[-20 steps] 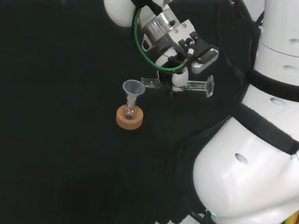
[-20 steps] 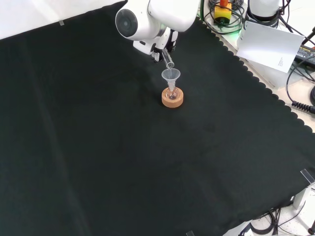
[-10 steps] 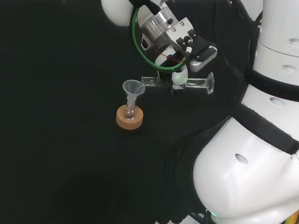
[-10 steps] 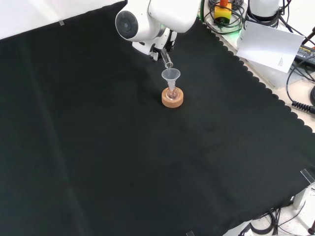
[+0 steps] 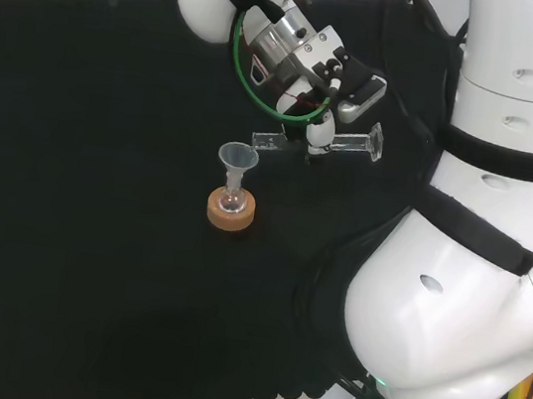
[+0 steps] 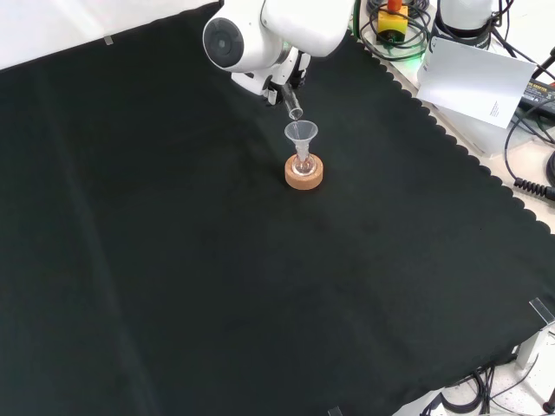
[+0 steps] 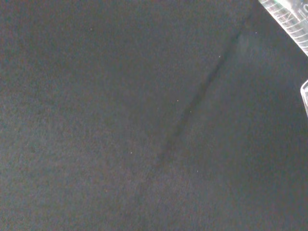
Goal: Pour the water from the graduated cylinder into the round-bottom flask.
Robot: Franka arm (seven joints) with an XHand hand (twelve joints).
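In the head view a small clear round-bottom flask [image 5: 233, 198] sits in a cork ring stand [image 5: 231, 211] with a clear funnel [image 5: 237, 159] in its neck. The hand [image 5: 324, 126] is shut on the clear graduated cylinder [image 5: 317, 146], which lies about level above the cloth, its mouth just above and right of the funnel. In the front view the cylinder's mouth [image 6: 294, 110] hangs just above the funnel [image 6: 301, 133] on the flask in the cork ring [image 6: 303, 172], under the arm's white link. The cylinder's marked wall [image 7: 288, 21] crosses a corner of the wrist view.
Black cloth [image 6: 217, 286] covers the bench, with a scalloped edge at the right in the front view. The arm's big white links [image 5: 481, 242] stand at the right in the head view. Cables and a white box [image 6: 477, 74] lie off the cloth.
The hand has lifted the cylinder a little and brought it closer to level, so its mouth now sits higher over the funnel. Flask and stand have not moved.
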